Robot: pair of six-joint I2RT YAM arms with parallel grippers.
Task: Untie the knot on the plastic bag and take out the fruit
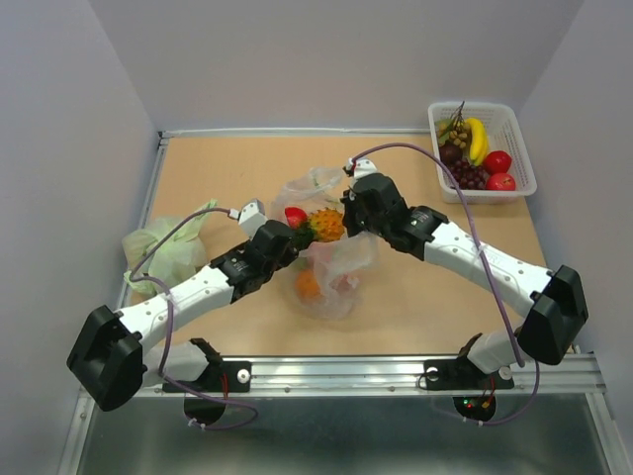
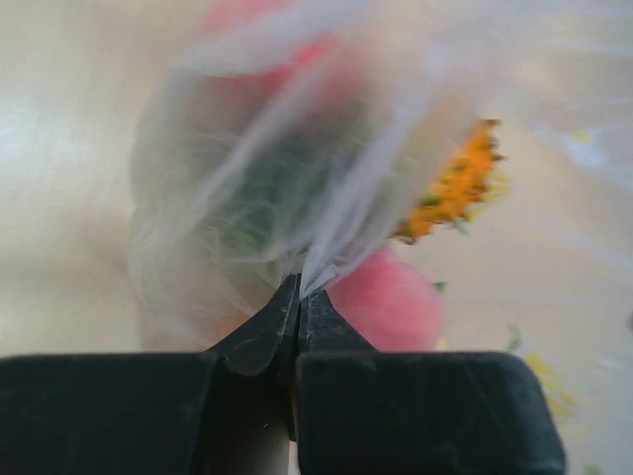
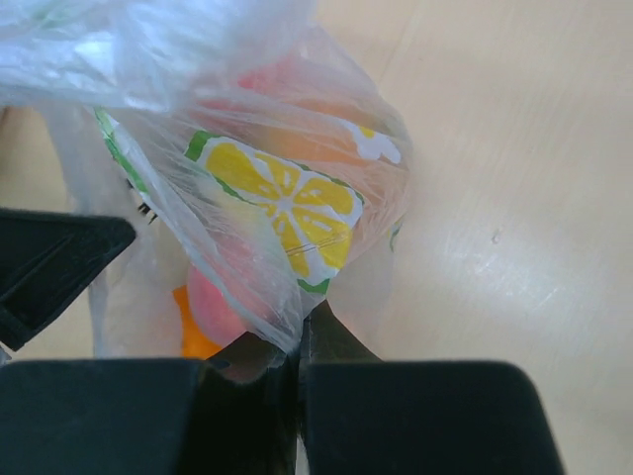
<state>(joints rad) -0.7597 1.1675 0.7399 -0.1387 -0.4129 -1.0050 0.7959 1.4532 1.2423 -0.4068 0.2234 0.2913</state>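
Note:
The clear plastic bag [image 1: 341, 259] lies mid-table, its film stretched between both grippers. Through it I see fruit: a small pineapple [image 1: 326, 226], a red round fruit [image 1: 295, 216] and an orange [image 1: 309, 285]. My left gripper [image 1: 297, 240] is at the bag's left side. In the left wrist view it [image 2: 300, 287] is shut on a pinch of film, with the pineapple [image 2: 450, 188] and a pink peach [image 2: 386, 302] behind. My right gripper [image 1: 348, 220] is at the bag's upper right. Its own view shows it [image 3: 300, 336] shut on film too. I cannot make out the knot.
A white basket [image 1: 522, 148] at the back right holds a banana [image 1: 479, 139], dark grapes [image 1: 465, 173] and red fruits. A pale green bag [image 1: 168, 252] lies at the left edge beside my left arm. A metal rail [image 1: 346, 371] runs along the front.

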